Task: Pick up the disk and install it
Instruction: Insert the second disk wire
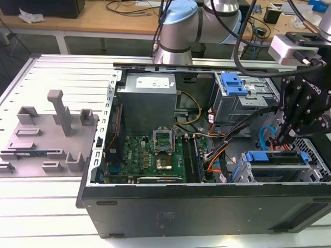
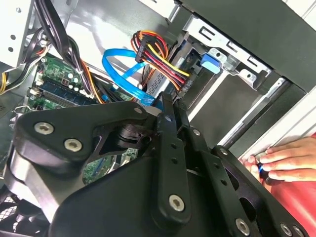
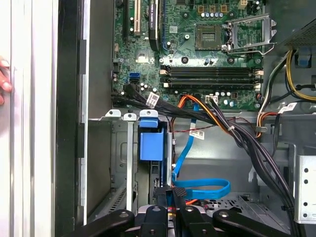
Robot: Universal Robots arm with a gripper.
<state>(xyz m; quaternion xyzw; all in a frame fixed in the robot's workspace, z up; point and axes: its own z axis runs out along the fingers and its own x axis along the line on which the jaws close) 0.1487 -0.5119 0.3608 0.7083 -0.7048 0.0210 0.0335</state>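
Observation:
The disk [image 1: 274, 167] sits on edge in the drive bay at the exterior view's right end of the open computer case [image 1: 206, 207]. Its blue frame [image 3: 150, 143] shows in the first wrist view, and its blue tab [image 2: 210, 63] in the second wrist view. My gripper [image 1: 281, 140] hangs just above that bay with its fingers closed on something thin. In both wrist views the gripper [image 3: 171, 190] [image 2: 167, 101] has its tips close to a looping blue data cable [image 3: 207, 188].
A grey fixture with upright posts [image 1: 45, 136] lies at the exterior view's left. Another blue bracket [image 1: 232, 83] sits in the upper drive cage. Cable bundles [image 3: 232, 131] cross the case beside the motherboard [image 1: 153, 156]. A person's hand [image 2: 286, 160] rests at the table's edge.

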